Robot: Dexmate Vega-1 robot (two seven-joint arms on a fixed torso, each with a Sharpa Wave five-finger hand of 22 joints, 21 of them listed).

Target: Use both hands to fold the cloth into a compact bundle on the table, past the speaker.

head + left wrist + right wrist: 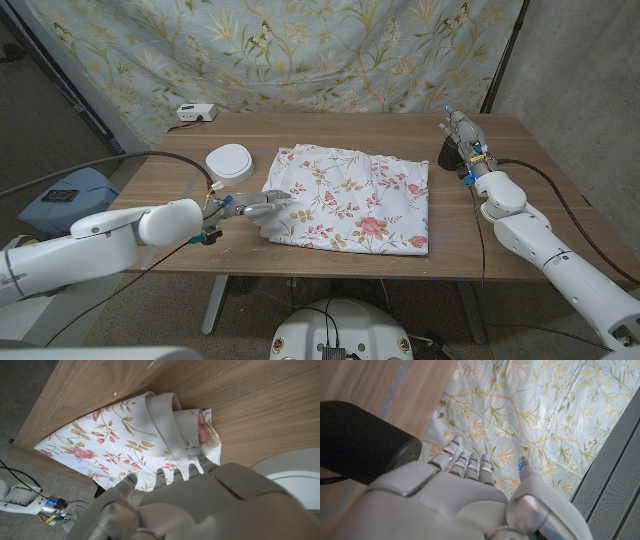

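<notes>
The floral cloth [352, 196] lies partly folded in the middle of the table, its layers overlapping along the left edge [165, 420]. My left hand [248, 206] reaches in from the left, and its fingers [176, 473] touch the cloth's near-left edge; no fold is clearly pinched between them. The black speaker [448, 156] stands at the table's right side. Just right of it, my right hand [463, 133] is raised with straight, spread fingers [470, 466] and holds nothing, the speaker [362, 442] close beside it.
A white round disc [230, 162] sits on the table left of the cloth, close to my left hand, and shows as a disc [292, 472] in the left wrist view. A small white device [195, 113] lies at the back left edge. A floral curtain [300, 50] hangs behind.
</notes>
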